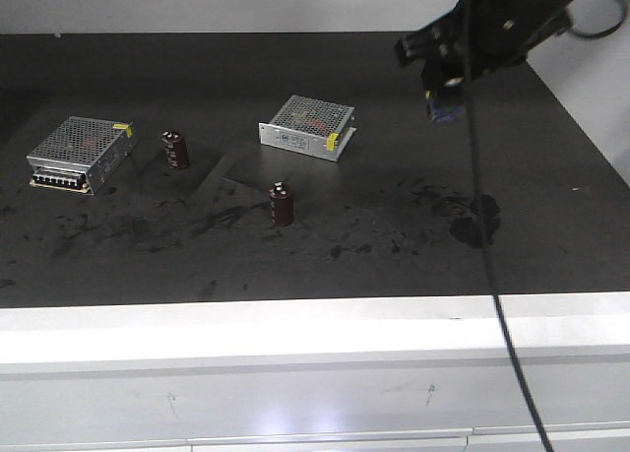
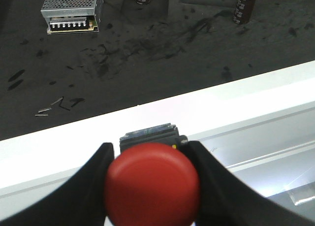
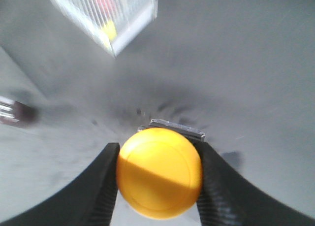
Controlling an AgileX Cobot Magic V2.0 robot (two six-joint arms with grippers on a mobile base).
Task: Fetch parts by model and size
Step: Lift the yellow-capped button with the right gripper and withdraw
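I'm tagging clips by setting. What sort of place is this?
Probably an electronics workbench or parts-picking station. A scuffed black work surface holds perforated metal power-supply boxes and brown capacitors. A red-capped switch and a yellow-capped switch are seen up close.

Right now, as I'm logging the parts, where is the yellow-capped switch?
The yellow-capped switch is clamped in the right gripper, above the far right of the black table; the front view shows a silver power-supply box nearest, to its left.
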